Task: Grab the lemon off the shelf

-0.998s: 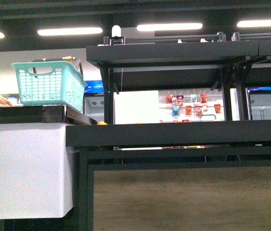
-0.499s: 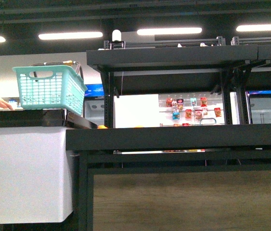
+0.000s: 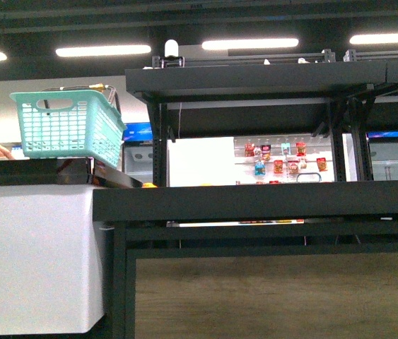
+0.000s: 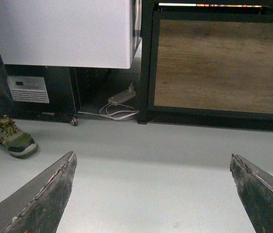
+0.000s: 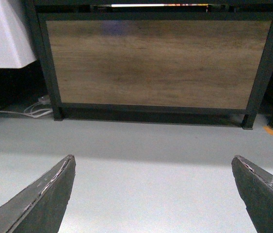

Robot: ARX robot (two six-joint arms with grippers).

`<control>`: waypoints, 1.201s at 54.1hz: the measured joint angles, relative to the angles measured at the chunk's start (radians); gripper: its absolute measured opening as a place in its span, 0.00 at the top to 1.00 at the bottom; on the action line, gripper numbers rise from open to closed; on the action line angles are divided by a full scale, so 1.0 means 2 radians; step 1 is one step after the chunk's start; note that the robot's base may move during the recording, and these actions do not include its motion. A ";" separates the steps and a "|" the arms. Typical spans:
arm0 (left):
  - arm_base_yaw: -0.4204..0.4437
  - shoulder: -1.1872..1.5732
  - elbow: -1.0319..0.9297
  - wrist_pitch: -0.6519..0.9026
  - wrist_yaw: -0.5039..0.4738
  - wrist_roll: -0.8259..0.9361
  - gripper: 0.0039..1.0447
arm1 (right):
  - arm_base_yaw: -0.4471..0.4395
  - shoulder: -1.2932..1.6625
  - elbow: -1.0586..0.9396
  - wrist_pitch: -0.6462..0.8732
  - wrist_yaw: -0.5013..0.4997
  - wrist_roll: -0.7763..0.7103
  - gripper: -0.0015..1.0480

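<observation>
Basket (image 3: 68, 127) on counter (image 3: 29, 254), left of shelf (image 3: 255, 201); panel (image 3: 276, 296) beneath

Long ceiling lights (image 3: 103, 51) burn out to pure white in the front view. A bright white panel (image 3: 200, 161) glares behind the shelf (image 3: 255, 201), whose trays and posts show as near-black silhouette with little detail. That picture is soft and a little noisy. The pale floor (image 4: 126, 141) ahead of the left tool (image 4: 152, 156) is evenly lit, with a soft band of shadow at the shelf's foot. Beyond the right tool (image 5: 152, 158), the wood panel (image 5: 151, 63) carries a faint bluish sheen near its upper edge. Both tools' fingers look dark and slightly blurred.
</observation>
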 joint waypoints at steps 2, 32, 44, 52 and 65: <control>0.000 0.000 0.000 0.000 0.000 0.000 0.07 | 0.000 0.000 0.000 0.000 0.000 0.000 0.07; 0.000 0.000 0.000 0.000 0.000 0.000 0.07 | 0.000 0.000 0.000 0.000 0.000 0.000 0.07; 0.000 0.000 0.000 0.000 0.000 0.000 0.07 | 0.000 0.000 0.000 0.000 0.000 0.000 0.07; 0.000 0.000 0.000 0.000 0.000 0.000 0.07 | 0.000 0.000 0.000 0.000 0.000 0.000 0.07; 0.000 0.000 0.000 0.000 -0.001 0.000 0.07 | 0.000 0.000 0.000 0.000 0.000 0.000 0.07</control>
